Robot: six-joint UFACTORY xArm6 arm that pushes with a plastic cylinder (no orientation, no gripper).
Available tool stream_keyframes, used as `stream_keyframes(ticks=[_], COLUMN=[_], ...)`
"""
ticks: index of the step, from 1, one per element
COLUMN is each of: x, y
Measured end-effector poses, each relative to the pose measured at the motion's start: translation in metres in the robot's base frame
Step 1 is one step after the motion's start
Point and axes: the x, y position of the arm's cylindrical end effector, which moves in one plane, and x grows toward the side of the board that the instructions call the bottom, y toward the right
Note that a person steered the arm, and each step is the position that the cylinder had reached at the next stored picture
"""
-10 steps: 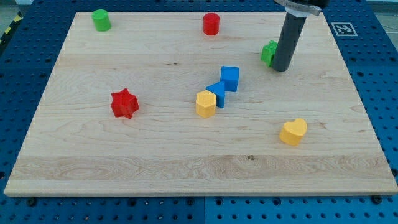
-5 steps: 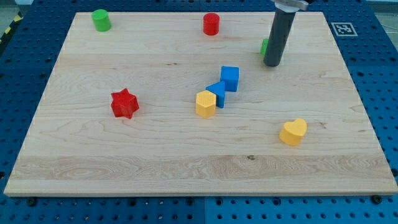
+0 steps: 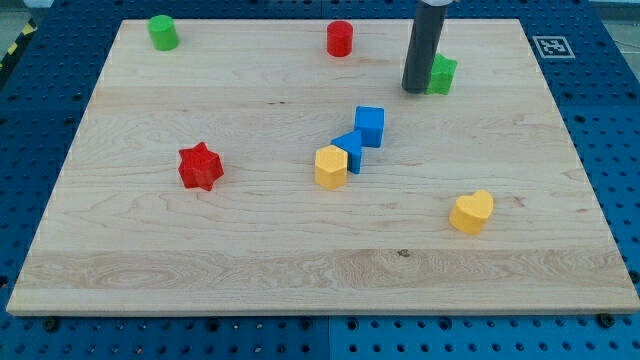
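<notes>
My tip [image 3: 415,90] sits on the wooden board [image 3: 150,250] near the view's top, right of centre. There is no claw on this arm, only the dark rod, so there is nothing to call apart or together. Just to the view's right of the tip stands a green block [image 3: 441,75] of jagged, roughly star-like outline; the rod covers its left edge, and I cannot tell whether the two touch.

Toward the view's left along the top, a red cylinder [image 3: 340,38] stands well apart from the tip. Below the tip, near the middle of the board, is a blue cube [image 3: 370,125]. A second blue block [image 3: 349,148] lies against its lower left, and a yellow hexagonal block [image 3: 330,166] touches that one in turn.

Farther out, a yellow heart [image 3: 472,212] lies toward the view's lower right, a red star [image 3: 200,166] at the left of centre, and a green cylinder [image 3: 162,32] in the top left corner.
</notes>
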Motion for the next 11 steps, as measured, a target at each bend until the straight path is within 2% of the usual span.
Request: stream_keyframes(ticks=[6,11], x=[0.001,-0.072], y=[0.087,0.087])
